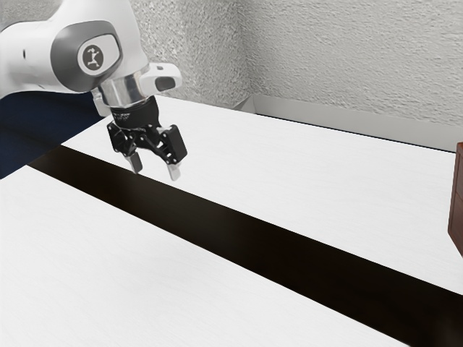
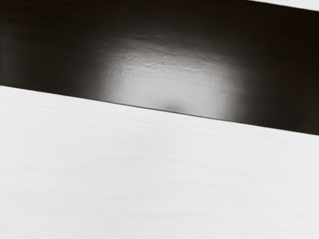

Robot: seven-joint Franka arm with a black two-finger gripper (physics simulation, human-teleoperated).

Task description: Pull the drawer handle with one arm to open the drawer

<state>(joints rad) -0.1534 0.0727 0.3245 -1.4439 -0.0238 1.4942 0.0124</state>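
This place is looking like an indoor room, but I am not managing to tell if it is serving as home or lab: rough, pale grey walls point(image 1: 347, 58) are meeting in a corner, a light strip point(image 1: 325, 121) is running low along them, and a dark band point(image 1: 217, 224) is crossing the white table point(image 1: 347, 191)

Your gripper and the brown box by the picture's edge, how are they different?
My gripper is mostly black, but the brown box is reddish-brown.
The gripper has two fingers standing apart, while the brown box has flat sides.
The gripper hangs in the air above the table; the brown box looks like it stands on it, cut off by the exterior view's right edge.
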